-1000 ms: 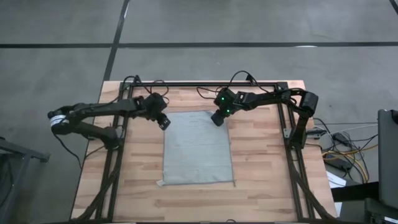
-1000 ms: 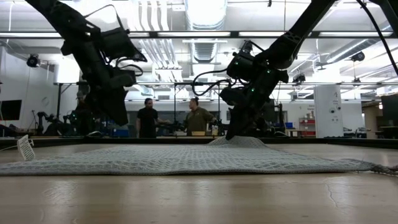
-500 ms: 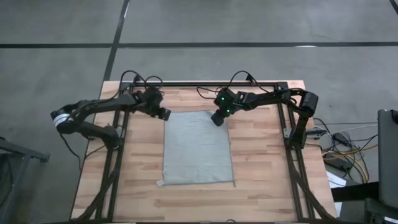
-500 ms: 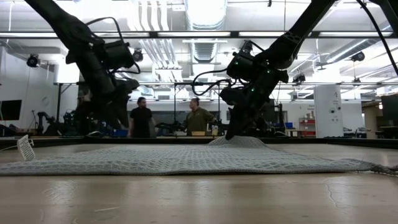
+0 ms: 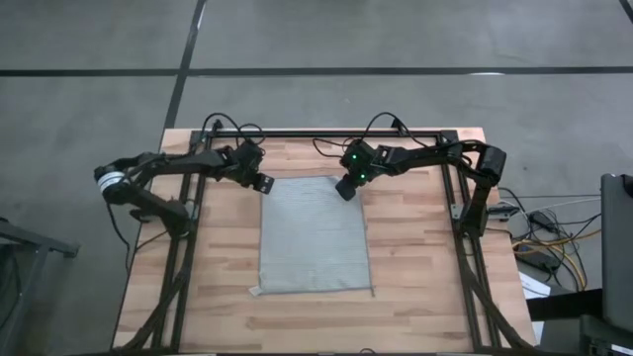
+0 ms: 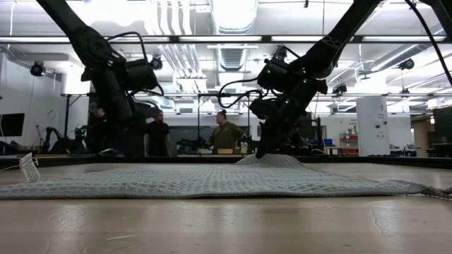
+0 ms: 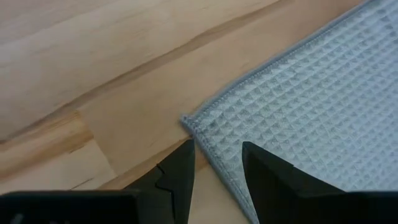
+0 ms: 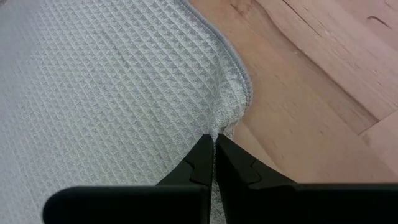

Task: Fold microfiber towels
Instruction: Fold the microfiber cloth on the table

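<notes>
**Currently: far corners being taken, no fold made**

The towel lies flat mid-table. Right gripper is clamped on one far corner; left gripper stands open astride the other, ungripped. All folding remains.

No text, label, brand, number or sign can be read anywhere in these views.

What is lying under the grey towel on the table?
Only the wooden tabletop shows around the towel, which lies flat except the far corner pinched by the right end effector. Whatever sits beneath the cloth itself is covered.
</notes>
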Available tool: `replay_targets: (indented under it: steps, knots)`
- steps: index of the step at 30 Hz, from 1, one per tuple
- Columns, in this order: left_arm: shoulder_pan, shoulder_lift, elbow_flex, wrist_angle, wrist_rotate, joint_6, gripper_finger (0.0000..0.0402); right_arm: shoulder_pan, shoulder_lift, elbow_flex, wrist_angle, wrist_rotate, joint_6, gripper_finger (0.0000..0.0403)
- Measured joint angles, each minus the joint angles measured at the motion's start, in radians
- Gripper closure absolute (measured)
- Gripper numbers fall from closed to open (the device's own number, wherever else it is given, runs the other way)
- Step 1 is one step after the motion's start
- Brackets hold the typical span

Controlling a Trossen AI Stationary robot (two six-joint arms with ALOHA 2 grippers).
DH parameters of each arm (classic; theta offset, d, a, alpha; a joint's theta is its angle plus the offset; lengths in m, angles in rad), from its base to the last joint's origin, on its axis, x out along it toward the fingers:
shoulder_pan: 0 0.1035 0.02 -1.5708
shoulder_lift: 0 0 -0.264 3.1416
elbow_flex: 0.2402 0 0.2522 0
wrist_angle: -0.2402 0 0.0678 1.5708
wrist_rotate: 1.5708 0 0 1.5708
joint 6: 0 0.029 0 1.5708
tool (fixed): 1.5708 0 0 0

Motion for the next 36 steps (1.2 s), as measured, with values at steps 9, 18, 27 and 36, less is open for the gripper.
replay_targets:
  steps: [9, 18, 27, 36]
  knots:
    - [0.000, 0.053, 0.000, 0.039, 0.002, 0.018, 0.0264, 0.000, 0.000, 0.000, 0.005, 0.000, 0.000, 0.0394]
    - [0.000, 0.106, 0.009, 0.037, 0.002, 0.018, 0.0264, 0.000, 0.000, 0.000, 0.009, 0.000, 0.000, 0.0394]
    - [-0.002, 0.100, 0.047, -0.009, 0.008, 0.074, 0.0266, 0.000, 0.000, 0.000, 0.010, 0.000, 0.000, 0.0394]
    - [0.000, 0.101, 0.048, -0.038, -0.005, 0.069, 0.0365, 0.000, 0.000, 0.000, 0.010, 0.000, 0.000, 0.0394]
